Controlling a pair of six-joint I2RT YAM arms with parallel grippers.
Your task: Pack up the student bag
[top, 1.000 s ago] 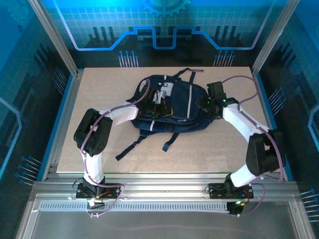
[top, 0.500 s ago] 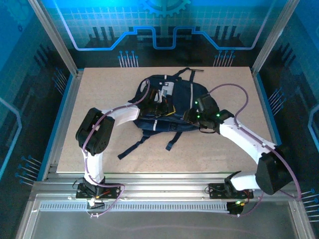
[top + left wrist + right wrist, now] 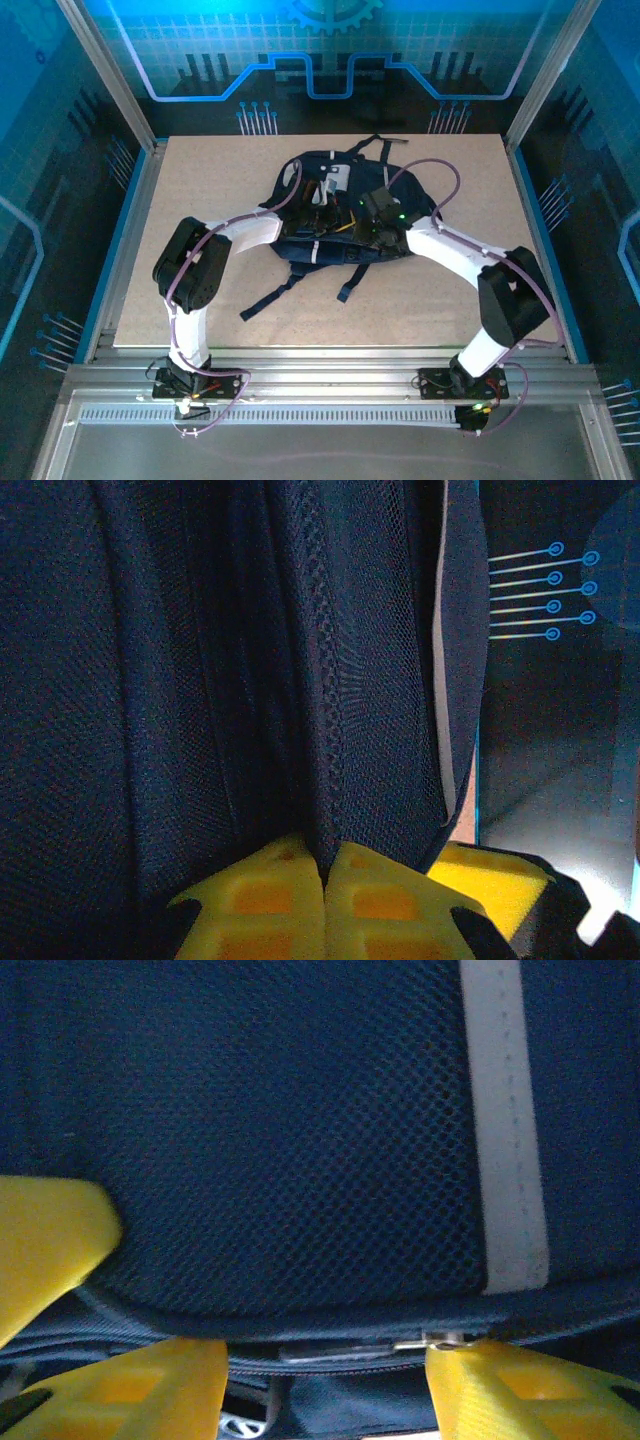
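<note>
You've got the student bag [image 3: 355,178] lying flat on the table [image 3: 200,200], centred and a bit toward the far edge, with its top loop pointing away from the arm bases. It's dark navy fabric with a white-grey patch [image 3: 336,176] on the upper face. Two black straps [image 3: 268,297] trail loose toward the near edge. Close up you'll see a mesh panel [image 3: 280,1110], a light-grey stripe [image 3: 505,1130] and a zipper pull [image 3: 432,1341] on the seam.
</note>
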